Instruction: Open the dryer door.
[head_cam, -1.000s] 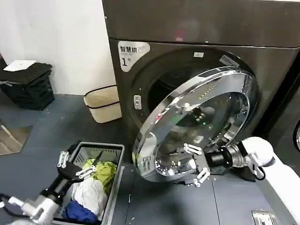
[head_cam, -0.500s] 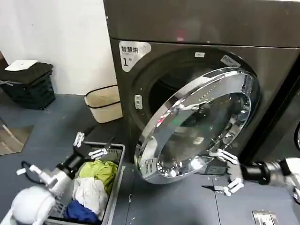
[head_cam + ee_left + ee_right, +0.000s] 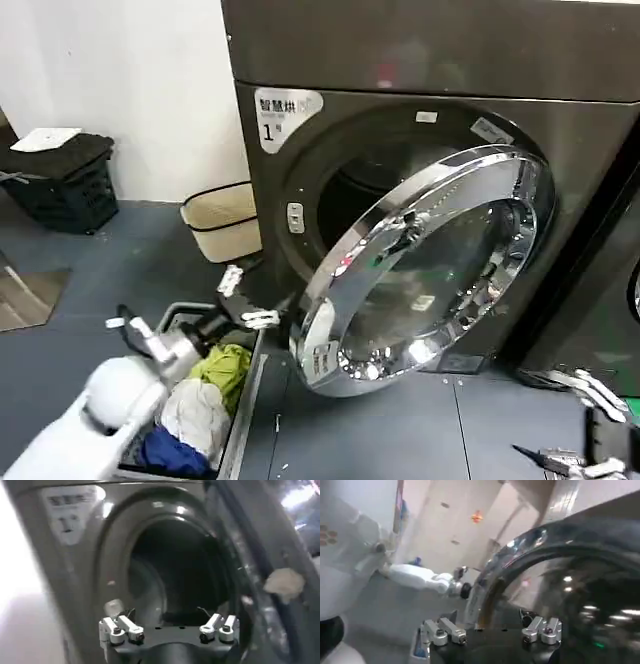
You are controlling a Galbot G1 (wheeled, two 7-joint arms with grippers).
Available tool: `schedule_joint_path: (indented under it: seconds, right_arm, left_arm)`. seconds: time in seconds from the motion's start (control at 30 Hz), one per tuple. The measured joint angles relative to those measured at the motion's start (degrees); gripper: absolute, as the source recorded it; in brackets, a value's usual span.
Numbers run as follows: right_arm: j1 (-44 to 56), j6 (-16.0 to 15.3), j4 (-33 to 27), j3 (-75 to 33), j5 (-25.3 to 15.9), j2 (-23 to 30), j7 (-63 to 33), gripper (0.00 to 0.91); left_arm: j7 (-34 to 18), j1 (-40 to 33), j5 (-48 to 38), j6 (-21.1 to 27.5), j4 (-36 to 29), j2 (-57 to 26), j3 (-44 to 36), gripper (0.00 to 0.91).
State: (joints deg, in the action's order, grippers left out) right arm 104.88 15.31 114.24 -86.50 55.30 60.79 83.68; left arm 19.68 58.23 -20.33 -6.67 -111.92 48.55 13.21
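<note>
Chrome-rimmed door (image 3: 430,265) hangs half open off the dryer (image 3: 420,120); your left gripper (image 3: 248,298), jaws spread and empty, nears its edge, so push it wider. Right gripper (image 3: 575,420) waits low, spread, empty.

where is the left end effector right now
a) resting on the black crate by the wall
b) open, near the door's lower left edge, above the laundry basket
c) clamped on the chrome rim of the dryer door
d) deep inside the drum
b: the left end effector hovers open beside the lower left edge of the dryer door, above the laundry basket, touching neither.
</note>
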Motion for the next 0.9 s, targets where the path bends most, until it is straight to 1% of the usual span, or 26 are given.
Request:
schedule_joint_path:
  seconds: [0.1, 0.23, 0.37, 0.47, 0.67, 0.73, 0.9]
  right_arm:
    - [3.1, 1.2, -0.6, -5.0, 0.3, 2.4, -0.1, 0.907]
    - [5.3, 4.5, -2.3, -10.1, -1.1, 5.3, -2.1, 0.907]
    - [5.8, 8.5, -5.0, -14.0, -1.9, 8.4, -8.9, 0.907]
    - [5.7, 9.9, -7.2, -16.4, -4.3, 10.5, -13.8, 0.907]
    - [5.1, 9.9, -10.9, -21.9, -13.1, 14.5, -27.8, 0.907]
    - [5.0, 9.4, -11.8, -23.5, -16.1, 15.5, -32.2, 0.907]
    - [4.8, 6.3, -13.6, -27.4, -24.3, 17.8, -45.1, 0.907]
  left_arm:
    - [0.2, -2.8, 0.0, -0.7, 0.8, 0.8, -4.0, 0.907]
    - [0.0, -6.6, -0.1, -1.2, 2.0, 2.0, -9.2, 0.907]
    - [0.0, -10.3, 0.0, -1.3, 2.8, 3.6, -14.5, 0.907]
    - [-0.1, -12.8, 0.0, -1.3, 3.5, 4.7, -17.9, 0.907]
    - [-0.2, -17.1, -0.1, -1.1, 5.1, 7.8, -23.9, 0.907]
    - [-0.3, -18.5, -0.1, -1.0, 5.5, 9.0, -25.8, 0.907]
    - [-0.4, -21.6, 0.4, -0.5, 7.3, 12.1, -30.3, 0.907]
